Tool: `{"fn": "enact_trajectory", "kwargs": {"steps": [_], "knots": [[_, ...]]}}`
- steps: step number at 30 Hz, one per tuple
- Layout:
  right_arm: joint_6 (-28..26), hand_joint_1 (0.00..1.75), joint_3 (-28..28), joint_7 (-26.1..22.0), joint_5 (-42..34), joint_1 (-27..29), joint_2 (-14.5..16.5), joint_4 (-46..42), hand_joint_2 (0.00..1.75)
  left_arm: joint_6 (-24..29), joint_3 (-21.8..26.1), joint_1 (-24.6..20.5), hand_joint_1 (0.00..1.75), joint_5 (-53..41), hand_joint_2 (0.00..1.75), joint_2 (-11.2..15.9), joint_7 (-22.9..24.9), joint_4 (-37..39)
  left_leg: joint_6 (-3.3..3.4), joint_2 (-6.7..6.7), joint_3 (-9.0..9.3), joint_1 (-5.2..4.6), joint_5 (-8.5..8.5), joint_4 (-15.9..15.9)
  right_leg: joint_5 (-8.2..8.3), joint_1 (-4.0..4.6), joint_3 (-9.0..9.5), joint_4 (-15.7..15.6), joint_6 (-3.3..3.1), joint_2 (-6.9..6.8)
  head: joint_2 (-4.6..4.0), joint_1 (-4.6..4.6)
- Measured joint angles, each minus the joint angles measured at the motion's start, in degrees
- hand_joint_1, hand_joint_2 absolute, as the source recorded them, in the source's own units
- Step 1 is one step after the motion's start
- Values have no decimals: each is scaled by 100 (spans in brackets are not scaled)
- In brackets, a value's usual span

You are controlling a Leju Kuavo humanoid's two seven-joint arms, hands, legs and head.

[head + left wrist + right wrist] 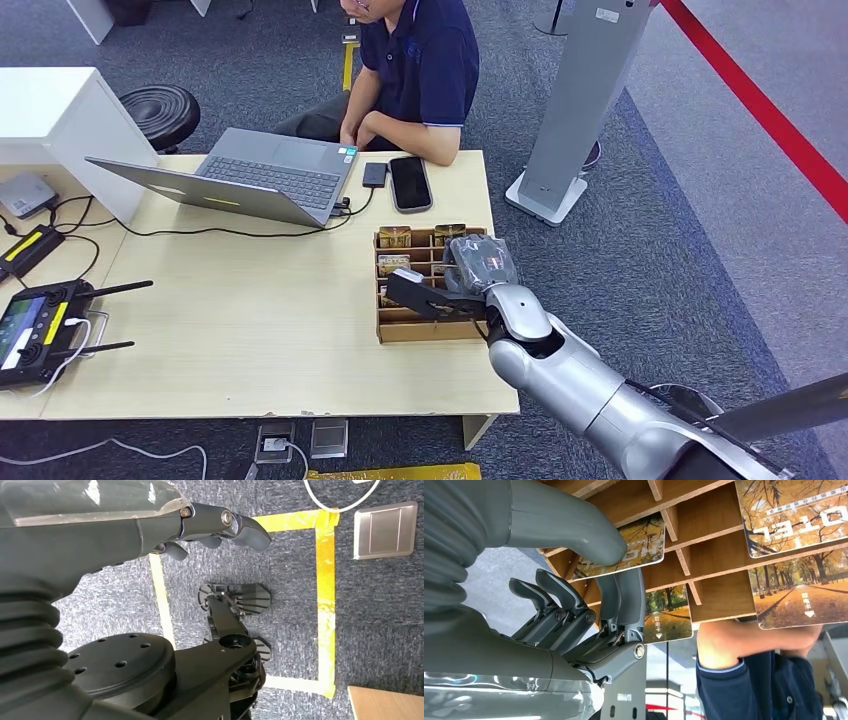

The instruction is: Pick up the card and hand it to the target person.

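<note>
A wooden compartment box (428,327) stands at the table's right side with several autumn-picture cards (395,238) upright in its slots. My right hand (462,278) hangs over the box. In the right wrist view its thumb (574,530) and fingers (624,597) pinch one card (641,542) by its edge, among the box dividers (704,550). Other cards (791,515) sit in neighbouring slots. The person (420,60) in a dark blue shirt sits at the table's far side, forearm (744,642) on the edge. My left hand (220,525) hangs beside my body over the carpet, holding nothing, fingers loosely extended.
An open laptop (260,175), a black phone (410,183) and a small black device (374,174) lie between the box and the person. A remote controller (40,330) sits at the table's left edge. A grey post (580,100) stands right of the table, a black stool (160,110) behind left.
</note>
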Motion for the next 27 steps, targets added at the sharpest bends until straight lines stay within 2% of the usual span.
{"fn": "enact_trajectory", "kwargs": {"steps": [4, 8, 17, 22, 27], "knots": [[412, 175, -30, 221, -273, -92, -81, -210, 175, 11, 0, 6, 0, 17, 175, 1, 19, 0, 0, 1, 0, 0, 0, 1, 0, 0, 0, 0, 0, 0, 0, -3], [795, 175, -148, 579, -517, -220, -301, -707, 175, 31, 0, 55, 0, 50, 175, 11, 10, 0, 0, 2, -2, 0, 0, 1, 1, 0, -2, 0, 1, 0, 0, 1], [1068, 175, -461, 1074, -661, -366, -761, -2055, 175, 36, 0, 93, 0, 107, 175, 19, 21, 0, 1, 1, -1, 0, 0, 2, 1, -1, -2, -1, 1, 2, 0, 0], [1016, 175, -573, 1092, -623, -376, -903, -2555, 175, 33, 0, 95, 0, 101, 175, 19, 22, 0, 0, 1, -1, 0, 0, 2, 1, 0, -2, -1, 1, 1, 0, -2], [626, 175, -729, 959, -299, -388, -994, -3149, 175, -8, 0, 89, 0, 25, 175, 15, 14, 0, 1, 2, -3, 0, -1, 2, 1, 0, -3, -1, 1, 2, 0, 0]]}}
